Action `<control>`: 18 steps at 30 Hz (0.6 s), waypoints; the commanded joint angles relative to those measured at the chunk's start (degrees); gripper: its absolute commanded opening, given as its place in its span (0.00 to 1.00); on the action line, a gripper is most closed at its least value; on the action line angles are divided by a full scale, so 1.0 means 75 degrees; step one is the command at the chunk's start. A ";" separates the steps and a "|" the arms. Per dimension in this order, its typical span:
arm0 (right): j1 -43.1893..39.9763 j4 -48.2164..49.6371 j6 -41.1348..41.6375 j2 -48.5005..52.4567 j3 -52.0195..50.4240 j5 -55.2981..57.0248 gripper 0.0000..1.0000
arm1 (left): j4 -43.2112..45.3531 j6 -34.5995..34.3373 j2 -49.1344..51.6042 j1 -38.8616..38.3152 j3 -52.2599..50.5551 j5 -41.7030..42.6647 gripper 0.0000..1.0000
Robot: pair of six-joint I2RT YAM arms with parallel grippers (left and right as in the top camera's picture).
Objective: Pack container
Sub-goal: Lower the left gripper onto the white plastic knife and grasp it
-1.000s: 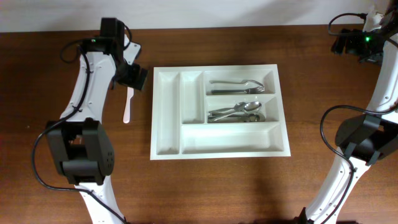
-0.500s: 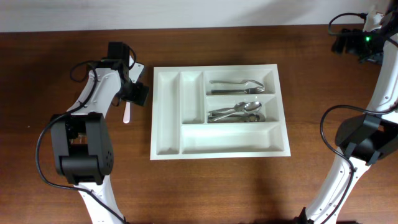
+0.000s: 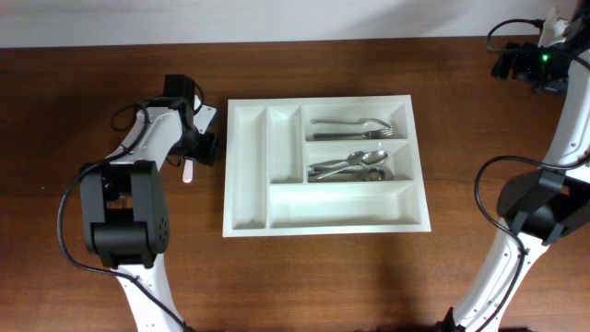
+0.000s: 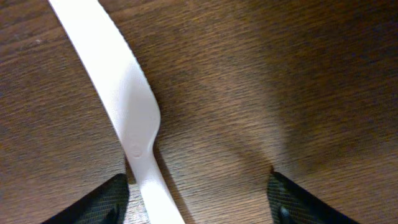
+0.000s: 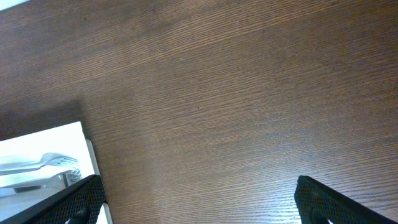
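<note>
The container (image 3: 247, 194) is a white five-compartment tray in the middle of the table. Metal forks (image 3: 355, 126) lie in its top right compartment and metal spoons (image 3: 350, 167) in the one below. A white plastic knife (image 3: 188, 170) lies on the table left of the tray. My left gripper (image 3: 195, 143) is low over that knife and open; in the left wrist view the knife (image 4: 124, 99) runs between the fingertips (image 4: 199, 199), close to the left one. My right gripper (image 3: 530, 65) is open and empty at the far right back, its fingertips (image 5: 199, 199) over bare wood.
The tray's corner with fork tips shows in the right wrist view (image 5: 43, 155). Both arm bases stand near the front edge, left (image 3: 120, 221) and right (image 3: 535, 207). A white wall runs along the table's back edge.
My left gripper has moved forward and down, from behind the knife's blade end to low over the knife. The right arm has not moved.
</note>
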 commanded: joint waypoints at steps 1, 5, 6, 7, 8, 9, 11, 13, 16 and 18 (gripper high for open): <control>0.0020 0.0000 0.0085 -0.0175 0.0140 -0.0017 0.99 | -0.0085 -0.0105 0.0338 0.0149 -0.0242 0.0047 0.68; 0.0020 0.0000 0.0085 -0.0175 0.0140 -0.0017 0.99 | -0.0175 -0.0694 0.0338 0.0347 -0.0242 0.0047 0.54; 0.0020 0.0000 0.0085 -0.0175 0.0140 -0.0017 0.99 | -0.0172 -0.0813 0.0338 0.0393 -0.0242 0.0044 0.53; 0.0020 0.0000 0.0085 -0.0175 0.0140 -0.0017 0.99 | -0.0172 -0.0883 0.0338 0.0434 -0.0242 0.0044 0.53; 0.0020 0.0000 0.0085 -0.0175 0.0140 -0.0017 0.99 | -0.0172 -0.0883 0.0338 0.0472 -0.0242 0.0067 0.53; 0.0020 0.0000 0.0085 -0.0175 0.0140 -0.0017 0.99 | -0.0178 -0.0880 0.0338 0.0519 -0.0242 0.0073 0.53; 0.0020 0.0000 0.0085 -0.0175 0.0140 -0.0017 0.99 | -0.0216 -0.0877 0.0338 0.0580 -0.0242 0.0070 0.53; 0.0020 0.0000 0.0085 -0.0175 0.0140 -0.0017 0.99 | -0.0256 -0.0877 0.0338 0.0627 -0.0242 0.0087 0.49; 0.0020 0.0000 0.0085 -0.0175 0.0140 -0.0017 0.99 | -0.0251 -0.0874 0.0338 0.0624 -0.0242 0.0294 0.41; 0.0020 0.0000 0.0085 -0.0175 0.0140 -0.0017 0.99 | -0.0248 -0.0874 0.0338 0.0624 -0.0242 0.0533 0.30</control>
